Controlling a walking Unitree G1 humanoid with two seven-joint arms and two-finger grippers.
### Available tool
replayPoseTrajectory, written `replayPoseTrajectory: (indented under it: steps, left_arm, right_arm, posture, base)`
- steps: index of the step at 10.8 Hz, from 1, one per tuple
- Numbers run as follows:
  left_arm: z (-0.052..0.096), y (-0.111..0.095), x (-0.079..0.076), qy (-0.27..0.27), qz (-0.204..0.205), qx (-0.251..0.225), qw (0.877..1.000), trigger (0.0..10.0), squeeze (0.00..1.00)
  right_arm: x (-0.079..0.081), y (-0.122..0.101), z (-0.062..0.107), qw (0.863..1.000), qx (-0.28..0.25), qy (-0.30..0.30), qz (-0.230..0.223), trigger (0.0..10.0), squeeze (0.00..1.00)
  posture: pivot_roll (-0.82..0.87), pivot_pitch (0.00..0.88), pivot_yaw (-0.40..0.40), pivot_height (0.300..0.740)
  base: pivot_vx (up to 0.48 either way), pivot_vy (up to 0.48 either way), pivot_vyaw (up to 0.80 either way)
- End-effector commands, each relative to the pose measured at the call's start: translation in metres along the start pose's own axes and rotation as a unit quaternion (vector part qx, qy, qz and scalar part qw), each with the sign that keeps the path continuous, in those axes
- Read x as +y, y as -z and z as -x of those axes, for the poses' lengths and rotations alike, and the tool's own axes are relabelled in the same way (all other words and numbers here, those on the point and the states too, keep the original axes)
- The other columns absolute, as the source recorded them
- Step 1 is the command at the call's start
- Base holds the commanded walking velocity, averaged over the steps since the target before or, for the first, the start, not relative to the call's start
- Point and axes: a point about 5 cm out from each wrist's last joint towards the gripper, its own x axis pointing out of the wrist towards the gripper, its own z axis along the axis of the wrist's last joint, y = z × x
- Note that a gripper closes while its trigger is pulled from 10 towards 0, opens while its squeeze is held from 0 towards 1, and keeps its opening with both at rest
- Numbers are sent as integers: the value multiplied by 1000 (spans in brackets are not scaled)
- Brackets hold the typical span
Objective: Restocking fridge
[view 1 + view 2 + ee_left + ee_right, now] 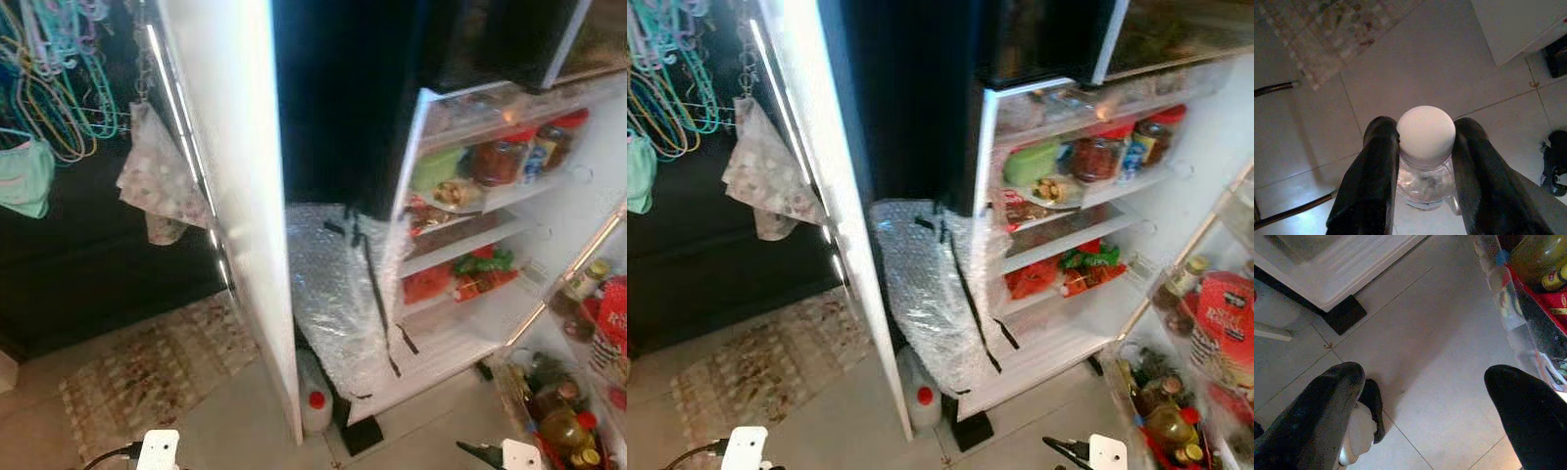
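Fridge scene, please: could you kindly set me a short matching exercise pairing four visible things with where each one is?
Things:
1. clear plastic bottle with white cap
2. red-lidded glass jar
3. white jug with red cap
4. patterned rug

Places:
A. on the floor beside the fridge
B. on a fridge shelf
C. between the left tool's fingers
D. on the floor below the hangers

Pairs: 1-C, 2-B, 3-A, 4-D

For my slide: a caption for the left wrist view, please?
Left claw shut on a white-capped clear bottle above the tiled floor.

Hangers (54, 83), hanging cloth (157, 176), patterned rug (147, 377)
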Motion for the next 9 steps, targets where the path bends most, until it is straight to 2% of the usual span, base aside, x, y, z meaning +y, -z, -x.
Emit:
replayPoseTrajectory:
  steps: [1, 4, 9]
  left_arm:
    - [1, 2, 3, 1, -14, 7, 1000, 10000, 0]
    - [1, 5, 6, 1, -24, 15, 1000, 10000, 0]
    - [2, 6, 8, -1, -21, 16, 1000, 10000, 0]
  right_arm:
    - [-1, 3, 0, 1000, 6, 2, -1, 10000, 0]
    - [2, 7, 1, 1000, 10, 4, -19, 10000, 0]
    - [3, 4, 0, 1000, 9, 0, -12, 10000, 0]
  posture:
    - [-53, 0, 37, 740]
    - [-50, 0, 62, 740]
    - [-55, 0, 54, 740]
  base:
    - [0, -296, 0]
    - [0, -292, 0]
    - [0, -293, 0]
